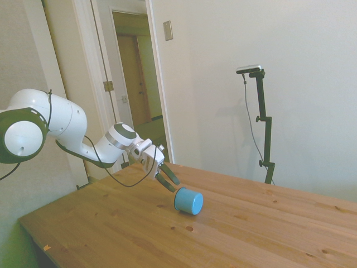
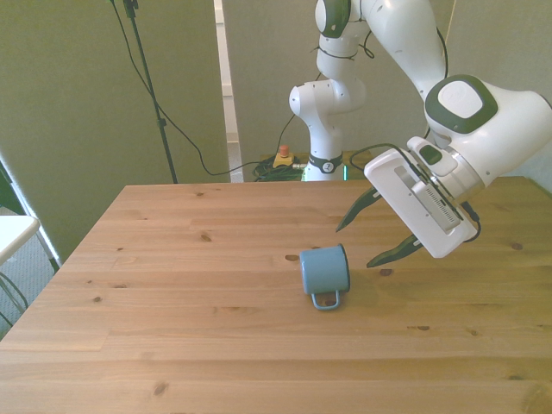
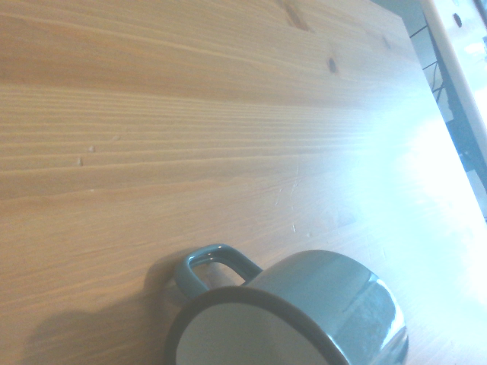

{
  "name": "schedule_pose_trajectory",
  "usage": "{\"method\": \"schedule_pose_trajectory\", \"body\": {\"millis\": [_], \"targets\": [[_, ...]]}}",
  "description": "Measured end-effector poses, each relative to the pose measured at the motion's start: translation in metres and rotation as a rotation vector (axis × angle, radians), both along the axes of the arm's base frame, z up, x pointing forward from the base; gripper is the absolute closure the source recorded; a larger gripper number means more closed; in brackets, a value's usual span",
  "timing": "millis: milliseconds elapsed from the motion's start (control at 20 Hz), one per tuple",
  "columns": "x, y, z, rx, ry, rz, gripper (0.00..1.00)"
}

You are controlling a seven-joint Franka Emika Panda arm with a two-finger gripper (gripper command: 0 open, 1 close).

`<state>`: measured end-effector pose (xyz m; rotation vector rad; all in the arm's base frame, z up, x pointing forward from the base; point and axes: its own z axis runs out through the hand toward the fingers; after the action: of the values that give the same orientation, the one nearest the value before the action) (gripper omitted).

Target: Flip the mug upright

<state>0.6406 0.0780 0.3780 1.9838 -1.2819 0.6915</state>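
One mug [image 2: 326, 271] on its side near mid-bench [image 2: 172, 328], handle [image 2: 325, 299] lying flat on the wood toward the near edge in the front view, dark-rimmed mouth turned to the front view's right. Just beyond it, one hand [image 2: 373, 237], tilted low, its two fingers [image 2: 355, 210] spread apart, holding nothing, tips close to the rim but apart from it. Wrist view shows the mouth close up; inside looks pale there, possibly glare. Behind, one white arm [image 2: 483, 129] reaching in. Farther back, a doorway [image 1: 136, 72]. Task not yet done: mug not upright. Risks, as I judge them: the round body could roll off along the bench if one finger touches first; a grip on the thin rim could slip as it is tipped; the handle may catch on the wood.
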Motion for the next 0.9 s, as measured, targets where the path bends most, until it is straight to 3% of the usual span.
{"method": "schedule_pose_trajectory", "body": {"millis": [650,700,900], "targets": [[-0.002,-0.037,-0.017,-0.04,0.021,-0.041,0.0],[-0.001,-0.037,-0.016,-0.046,0.018,-0.037,1.0],[0.001,-0.04,-0.012,-0.061,0.009,-0.032,1.0]]}}
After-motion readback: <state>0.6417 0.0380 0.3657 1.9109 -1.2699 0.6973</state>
